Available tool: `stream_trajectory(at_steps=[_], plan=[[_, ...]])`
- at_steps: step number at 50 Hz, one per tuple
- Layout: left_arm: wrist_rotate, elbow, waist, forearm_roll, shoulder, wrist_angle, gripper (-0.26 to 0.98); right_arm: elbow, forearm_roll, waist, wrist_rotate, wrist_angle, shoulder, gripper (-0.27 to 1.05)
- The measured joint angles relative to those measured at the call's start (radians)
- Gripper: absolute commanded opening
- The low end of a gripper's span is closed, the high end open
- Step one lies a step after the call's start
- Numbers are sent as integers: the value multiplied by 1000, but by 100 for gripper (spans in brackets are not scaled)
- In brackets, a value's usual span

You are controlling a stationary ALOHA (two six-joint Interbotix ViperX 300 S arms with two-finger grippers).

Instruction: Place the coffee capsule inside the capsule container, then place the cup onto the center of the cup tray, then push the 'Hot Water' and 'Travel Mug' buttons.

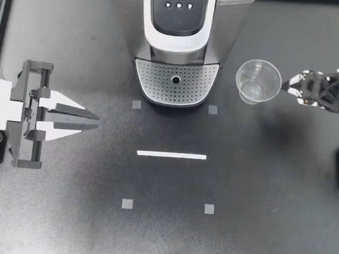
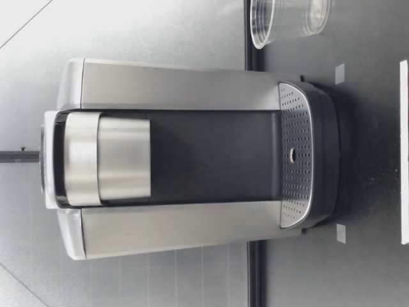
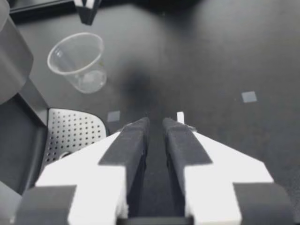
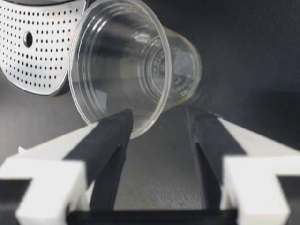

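Note:
A clear plastic cup [image 1: 258, 81] stands upright on the black table, just right of the coffee machine's perforated cup tray [image 1: 175, 81]. My right gripper [image 1: 286, 86] is at the cup's right side. In the right wrist view it is open [image 4: 159, 117], with the cup [image 4: 136, 65] just ahead of its fingertips and nothing gripped. My left gripper [image 1: 95, 120] hovers left of centre, shut and holding nothing [image 3: 155, 123]. The machine's button panel [image 1: 178, 2] is at the back. The low view shows the cup [image 2: 287, 19] beside the machine [image 2: 192, 160]. No capsule is visible.
A white tape strip [image 1: 171, 155] lies in front of the machine. Small grey square markers [image 1: 127, 204] [image 1: 209, 209] are stuck on the table around it. A black frame rail [image 1: 3, 11] runs along the table's left edge.

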Motion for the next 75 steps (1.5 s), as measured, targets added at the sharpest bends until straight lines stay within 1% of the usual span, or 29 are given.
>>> stream_trajectory(at_steps=[25,29,34,49,53,59,69,75], plan=[[0,9,0,0,2,0,20,-55,0,0,-3,-3,112,53],[0,9,0,0,2,0,20,-61,0,0,-2,-2,129,49],[0,9,-2,0,0,0,20,-63,0,0,-3,3,141,40],[0,9,-2,-2,0,0,20,-63,0,0,-2,9,117,9],[0,9,0,-2,0,0,20,-64,0,0,3,12,101,6],[0,8,-2,0,0,0,20,-78,0,2,28,17,84,6],[0,9,-2,-2,2,0,20,-118,0,75,109,12,89,6],[0,9,0,0,0,0,20,-152,0,124,156,-28,114,6]])
